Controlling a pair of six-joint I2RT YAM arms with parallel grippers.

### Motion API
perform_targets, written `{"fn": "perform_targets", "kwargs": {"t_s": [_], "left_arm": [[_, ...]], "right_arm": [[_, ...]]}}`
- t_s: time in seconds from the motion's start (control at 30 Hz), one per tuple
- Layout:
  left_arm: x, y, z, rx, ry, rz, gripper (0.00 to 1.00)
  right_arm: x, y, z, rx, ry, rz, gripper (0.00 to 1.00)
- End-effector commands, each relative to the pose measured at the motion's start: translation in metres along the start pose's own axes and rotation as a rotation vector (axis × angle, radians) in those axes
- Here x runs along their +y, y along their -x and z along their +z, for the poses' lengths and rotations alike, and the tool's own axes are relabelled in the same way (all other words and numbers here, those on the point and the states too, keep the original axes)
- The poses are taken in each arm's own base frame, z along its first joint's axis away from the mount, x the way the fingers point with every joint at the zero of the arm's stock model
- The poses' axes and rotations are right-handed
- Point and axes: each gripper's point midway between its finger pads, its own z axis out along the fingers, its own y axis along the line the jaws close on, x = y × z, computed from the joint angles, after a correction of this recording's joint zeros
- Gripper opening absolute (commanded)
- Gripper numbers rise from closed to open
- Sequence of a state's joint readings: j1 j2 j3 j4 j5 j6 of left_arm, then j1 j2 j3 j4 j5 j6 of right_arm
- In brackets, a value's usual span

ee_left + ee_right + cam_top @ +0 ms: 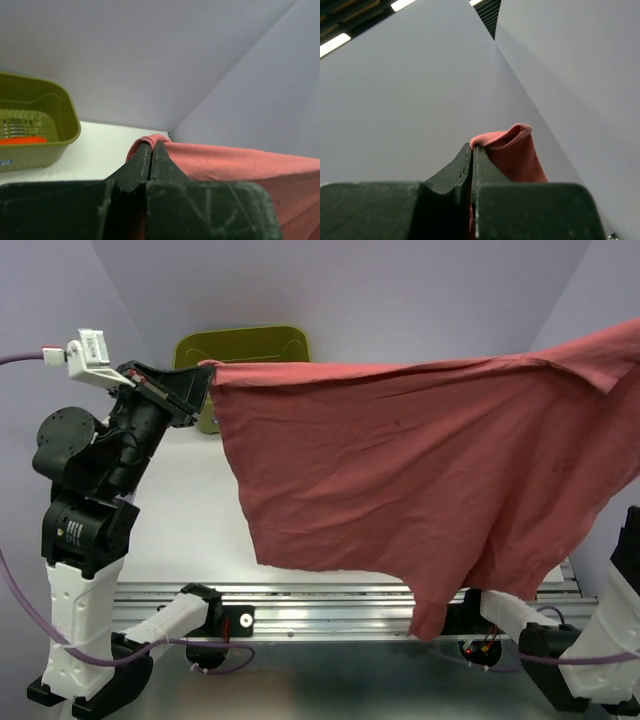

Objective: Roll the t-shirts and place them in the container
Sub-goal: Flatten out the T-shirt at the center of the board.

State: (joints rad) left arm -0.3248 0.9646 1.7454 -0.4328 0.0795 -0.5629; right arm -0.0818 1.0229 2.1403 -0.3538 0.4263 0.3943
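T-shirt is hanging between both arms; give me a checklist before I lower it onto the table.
1. Left tool shut on the t-shirt edge: ok.
2. Right tool shut on a bunched edge: ok.
3. Top edge stretched between the tools: ok, nearly straight.
4. Hem level: not ok, one end droops past the table front edge.
5. Landing area free: cannot tell, the cloth hides most of it.
6. Tub clear of the cloth: ok.

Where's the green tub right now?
In the top view, the green tub sits at the far side of the table, on the left. It is just behind the left gripper and partly hidden by the raised red t-shirt.
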Motion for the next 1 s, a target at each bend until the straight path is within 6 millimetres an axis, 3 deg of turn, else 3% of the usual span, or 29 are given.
{"fn": "perform_targets", "kwargs": {"t_s": [0.0,0.07,0.1,0.13,0.23,0.27,0.3,0.37,0.4,0.47,0.5,0.6,0.7,0.83,0.97], "left_arm": [[0.031,-0.024,0.013,0.042,0.101,-0.001,0.0],[0.045,-0.037,0.018,0.066,0.144,-0.007,0.0],[0.057,-0.053,0.023,0.102,0.169,-0.01,0.0],[0.069,-0.059,0.025,0.102,0.212,-0.007,0.0],[0.1,-0.094,0.035,0.169,0.292,-0.006,0.0],[0.109,-0.101,0.037,0.18,0.321,-0.006,0.0],[0.123,-0.118,0.04,0.216,0.357,-0.001,0.0],[0.14,-0.131,0.042,0.234,0.408,0.007,0.0],[0.153,-0.144,0.044,0.262,0.442,0.018,0.0],[0.167,-0.154,0.046,0.284,0.483,0.031,0.0],[0.176,-0.161,0.05,0.305,0.504,0.043,0.0],[0.182,-0.167,0.058,0.331,0.517,0.065,0.0],[0.179,-0.159,0.068,0.327,0.504,0.098,0.0],[0.167,-0.141,0.078,0.307,0.474,0.134,0.0],[0.146,-0.116,0.085,0.271,0.411,0.164,0.0]], "right_arm": [[-0.019,-0.056,0.047,0.034,-0.089,-0.11,0.01],[-0.027,-0.089,0.061,0.087,-0.106,-0.15,0.01],[-0.03,-0.106,0.067,0.116,-0.109,-0.164,0.01],[-0.038,-0.137,0.078,0.164,-0.123,-0.189,0.01],[-0.053,-0.194,0.088,0.26,-0.131,-0.222,0.01],[-0.066,-0.231,0.091,0.322,-0.151,-0.239,0.01],[-0.072,-0.249,0.09,0.356,-0.155,-0.246,0.01],[-0.081,-0.287,0.09,0.422,-0.148,-0.24,0.01],[-0.097,-0.324,0.086,0.487,-0.167,-0.259,0.01],[-0.108,-0.361,0.082,0.556,-0.169,-0.248,0.01],[-0.121,-0.394,0.076,0.619,-0.179,-0.256,0.01],[-0.139,-0.44,0.065,0.708,-0.199,-0.243,0.01],[-0.144,-0.45,0.063,0.722,-0.214,-0.24,0.01],[-0.14,-0.437,0.068,0.693,-0.211,-0.247,0.01],[-0.118,-0.381,0.08,0.583,-0.197,-0.239,0.01]]}}
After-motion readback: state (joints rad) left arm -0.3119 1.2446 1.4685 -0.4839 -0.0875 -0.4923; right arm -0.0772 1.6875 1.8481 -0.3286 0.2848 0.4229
